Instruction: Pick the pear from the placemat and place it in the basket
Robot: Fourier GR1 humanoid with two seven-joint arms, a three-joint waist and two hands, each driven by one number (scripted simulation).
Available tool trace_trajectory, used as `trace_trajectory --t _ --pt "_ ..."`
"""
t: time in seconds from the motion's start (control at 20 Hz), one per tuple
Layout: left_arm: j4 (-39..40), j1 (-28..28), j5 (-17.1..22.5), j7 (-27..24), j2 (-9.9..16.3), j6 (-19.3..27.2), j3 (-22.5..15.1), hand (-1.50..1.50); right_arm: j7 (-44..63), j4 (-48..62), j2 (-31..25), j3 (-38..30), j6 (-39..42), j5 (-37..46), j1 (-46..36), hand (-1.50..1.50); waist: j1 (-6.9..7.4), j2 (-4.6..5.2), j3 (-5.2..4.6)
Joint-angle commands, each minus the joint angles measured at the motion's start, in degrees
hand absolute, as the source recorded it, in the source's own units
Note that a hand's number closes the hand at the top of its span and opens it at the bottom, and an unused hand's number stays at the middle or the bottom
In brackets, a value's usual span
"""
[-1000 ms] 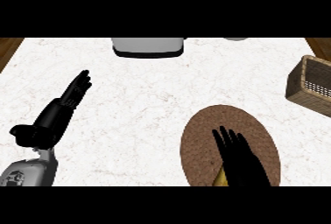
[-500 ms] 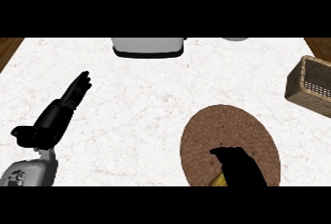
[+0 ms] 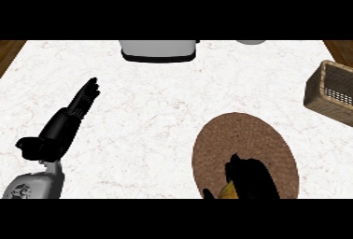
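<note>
My right hand sits over the near end of the brown round placemat, at the view's lower edge. Its fingers are curled round a yellowish pear, of which only a small patch shows beside the hand. The wicker basket stands at the right edge of the counter, well beyond the placemat. My left hand rests on the left side of the counter with its fingers straight, pointing away from me, and holds nothing.
A grey appliance stands at the counter's far edge, centre. A small grey round object shows at the far edge right of it. White marble counter lies between the placemat and the basket.
My right hand's fingers, stretched out over the placemat a second ago, have curled in and drawn back toward the near edge, closing on the pear. The left hand has stayed put.
</note>
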Motion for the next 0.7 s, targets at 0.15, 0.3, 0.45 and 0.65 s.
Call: trace_trajectory --t 0.15,0.3,0.45,0.65 --pt "0.21 -4.72 1.89 4.34 1.15 -1.15 2.44 0.0 0.17 -3.0 0.85 -4.06 5.73 -1.11 -4.13 1.5 -0.21 0.56 0.47" --pt "-2.21 -1.74 0.79 3.16 -0.03 -0.12 1.01 0.0 3.33 -9.86 2.36 -11.35 9.6 -7.46 -2.63 1.5 -0.41 0.47 0.47" --pt "1.49 -1.89 -0.61 -0.23 0.06 0.19 1.34 0.0 6.52 -16.63 3.53 -14.65 14.63 -9.61 -4.65 1.5 -0.5 0.54 0.45" --pt "1.08 -2.87 1.75 2.43 1.77 -1.97 2.91 0.0 8.31 -23.08 7.92 -16.64 14.67 -14.43 -3.5 1.5 -0.4 0.5 0.47"
